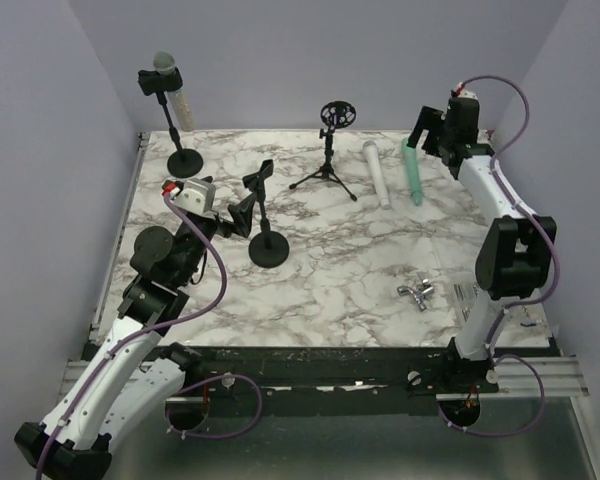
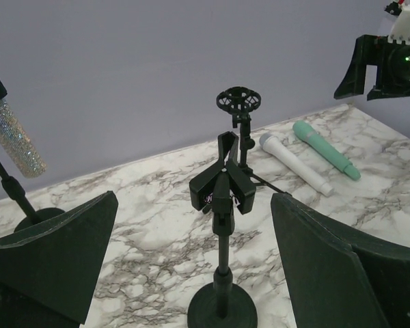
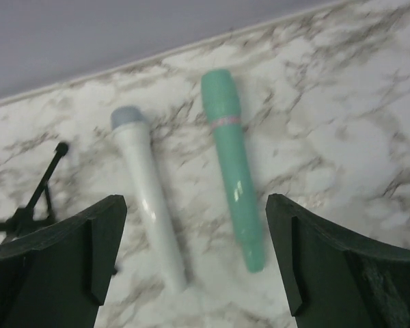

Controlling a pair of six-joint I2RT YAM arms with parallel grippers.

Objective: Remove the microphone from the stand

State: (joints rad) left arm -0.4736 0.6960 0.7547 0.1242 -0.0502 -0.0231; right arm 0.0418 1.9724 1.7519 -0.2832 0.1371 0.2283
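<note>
Empty clip stand (image 1: 266, 225) sits right ahead of left fingers (image 2: 51, 263), blocks straight reach. Open surface (image 1: 220, 165) lane left of it up to back-left stand (image 1: 176, 130) holding glitter microphone (image 1: 166, 72), wall close behind. Tripod (image 1: 329, 150), white microphone (image 1: 377, 172), green microphone (image 1: 412, 172) crowd back right.

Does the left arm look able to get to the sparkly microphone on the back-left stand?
Probably yes: the sparkly microphone stands exposed, with nothing between it and the open left end effector.
</note>
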